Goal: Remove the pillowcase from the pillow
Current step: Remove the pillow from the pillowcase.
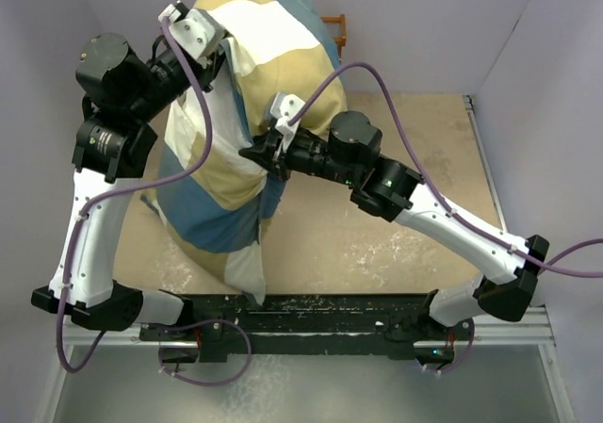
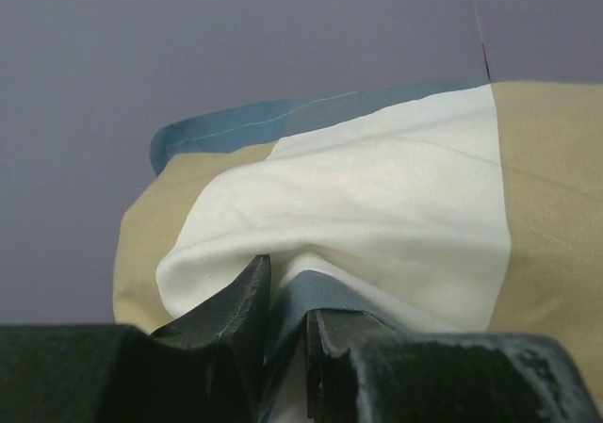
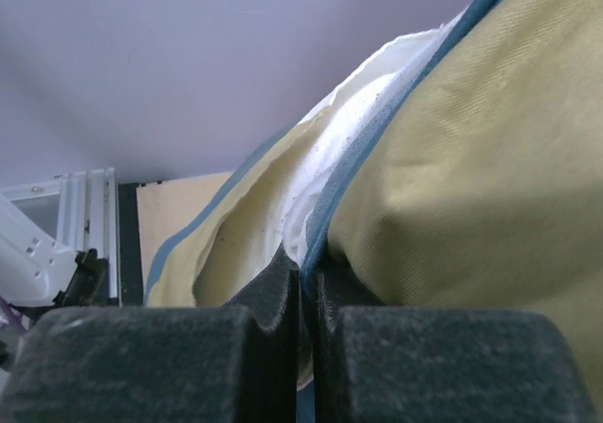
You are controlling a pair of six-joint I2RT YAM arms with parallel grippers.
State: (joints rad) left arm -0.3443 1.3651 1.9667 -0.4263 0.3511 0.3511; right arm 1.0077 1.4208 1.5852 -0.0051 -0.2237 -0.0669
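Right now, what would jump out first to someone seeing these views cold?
The bulging tan, cream and blue pillowcase, held up between both arms, fills the upper middle of the top view. The right gripper is pinched shut on its blue edge, and a blue fold sits in the left gripper.

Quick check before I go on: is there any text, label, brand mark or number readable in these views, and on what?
No text can be read in any view.
The pillowcase shows only plain colour blocks, with no print or tag.
The motor housing on the left arm has pale marks that are too small to read.
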